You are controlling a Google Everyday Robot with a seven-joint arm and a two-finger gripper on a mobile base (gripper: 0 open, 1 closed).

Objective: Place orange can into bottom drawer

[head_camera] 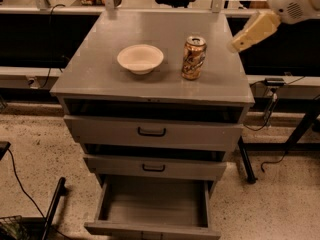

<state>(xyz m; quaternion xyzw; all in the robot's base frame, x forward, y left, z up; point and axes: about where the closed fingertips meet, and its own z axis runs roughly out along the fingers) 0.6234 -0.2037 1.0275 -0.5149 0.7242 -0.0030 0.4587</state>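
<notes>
The orange can (193, 58) stands upright on the grey cabinet top (100, 69), right of centre, with its silver top and pull tab showing. The bottom drawer (155, 206) is pulled out at the foot of the cabinet, and its grey tray holds nothing. My gripper (246, 35) is a cream-coloured piece hanging from the white arm (295, 1) at the upper right. It is above the cabinet's right edge, to the right of the can and a little higher, and it does not touch the can.
A cream bowl (140, 58) sits on the cabinet top left of the can. The two upper drawers (152, 132) with black handles are slightly ajar. Cables (20, 184) and a black pole (52, 204) lie on the floor at left. A black table leg (245, 159) stands at right.
</notes>
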